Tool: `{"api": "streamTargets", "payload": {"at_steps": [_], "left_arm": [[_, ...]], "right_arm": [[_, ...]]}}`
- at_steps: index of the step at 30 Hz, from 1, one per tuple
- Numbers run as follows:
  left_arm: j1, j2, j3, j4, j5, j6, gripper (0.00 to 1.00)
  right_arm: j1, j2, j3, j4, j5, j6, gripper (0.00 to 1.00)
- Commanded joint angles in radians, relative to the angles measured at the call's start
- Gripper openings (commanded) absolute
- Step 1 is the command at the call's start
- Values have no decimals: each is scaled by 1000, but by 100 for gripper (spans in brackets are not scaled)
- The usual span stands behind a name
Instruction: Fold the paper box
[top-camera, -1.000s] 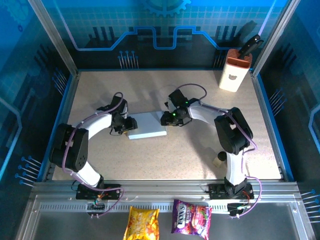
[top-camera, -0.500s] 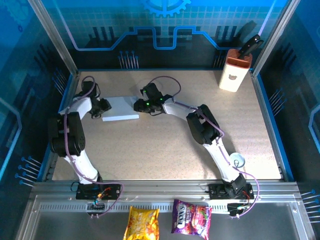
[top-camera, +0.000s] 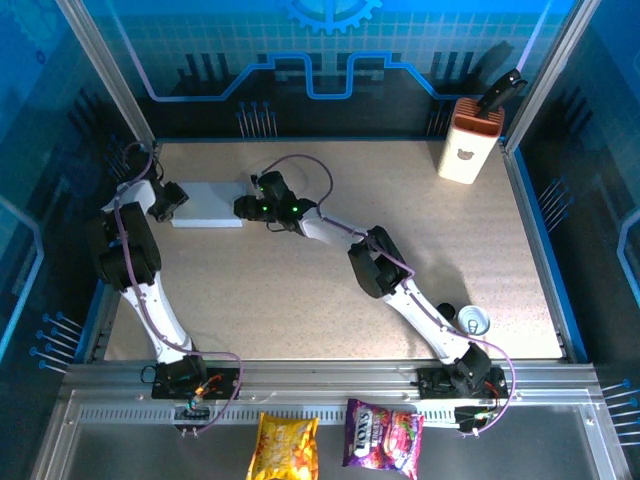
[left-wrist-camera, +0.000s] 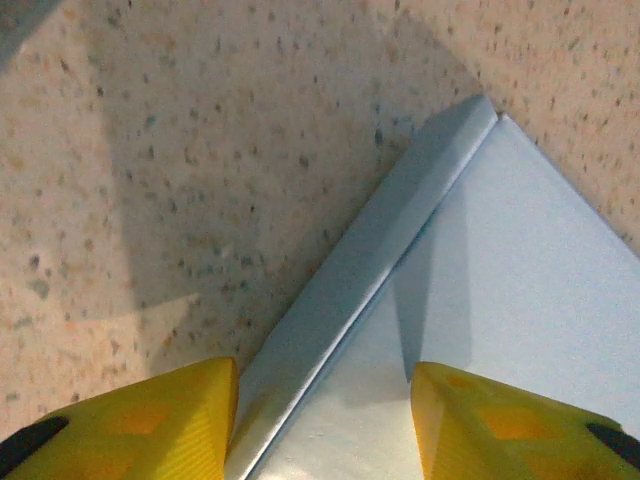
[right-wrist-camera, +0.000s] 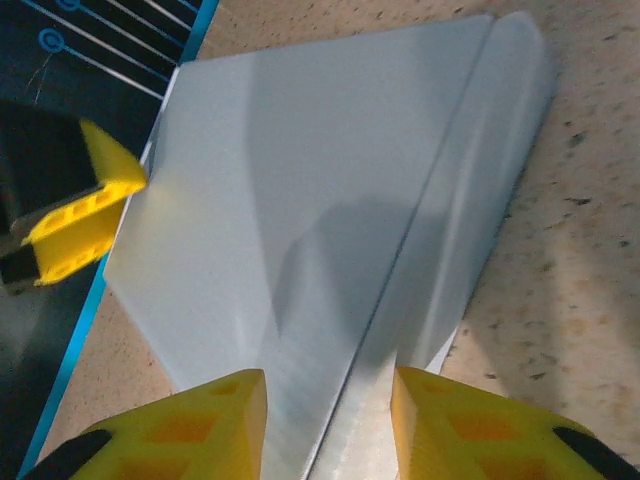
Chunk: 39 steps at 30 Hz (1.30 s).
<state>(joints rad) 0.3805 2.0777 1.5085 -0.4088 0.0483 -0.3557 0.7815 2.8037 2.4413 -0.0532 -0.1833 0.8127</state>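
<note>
the paper box (top-camera: 208, 205) lies flat at the far left of the table (top-camera: 430, 250), between both grippers. left gripper (top-camera: 177, 200) and right gripper (top-camera: 241, 207) each straddle an end, fingers parted; whether they pinch it, i cannot tell.

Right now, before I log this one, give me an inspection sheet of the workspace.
Surface: speckled beige table.
Job's things: paper box, shallow and closed, far left.
Clutter: white-and-orange container far right; round can at near right; yellow snack bag and purple snack bag on front ledge.
Grippers: left gripper and right gripper straddle the box's ends, jaws apart; grip unclear.
Cables: purple cables, hanging in loose loops.
Surroundings: blue enclosure walls.
</note>
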Motion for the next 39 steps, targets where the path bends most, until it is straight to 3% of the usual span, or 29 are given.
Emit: {"api": "streamTargets", "payload": {"at_steps": [1,4,11,14,19,23,30,39], "left_arm": [[-28,32,17,-36,173,2,49],[-16,31,13,-44,154,1,51],[-11,-56,-18,-48,55,-11,73],[-12,-119,-47,-34,42,-21,80],[-38,-255,-157,31,34,-41,100],[-117,-366,-279,95,-20,-23,100],[-258,-557,-529,234,-18,40,100],[-369,-724,-807,447,-111,157,100]], "right_arm": [[81,13,-15,68,-89,16,45],[70,-18,-48,38,-48,-8,52],[37,-111,-108,-90,-43,-148,70],[18,-215,-259,-75,-41,-192,79],[-33,-434,-546,-47,-2,-285,99],[-95,-605,-761,-29,30,-349,99],[-251,-889,-1101,-38,104,-512,99],[-452,-1129,-1314,-144,298,-692,99]]}}
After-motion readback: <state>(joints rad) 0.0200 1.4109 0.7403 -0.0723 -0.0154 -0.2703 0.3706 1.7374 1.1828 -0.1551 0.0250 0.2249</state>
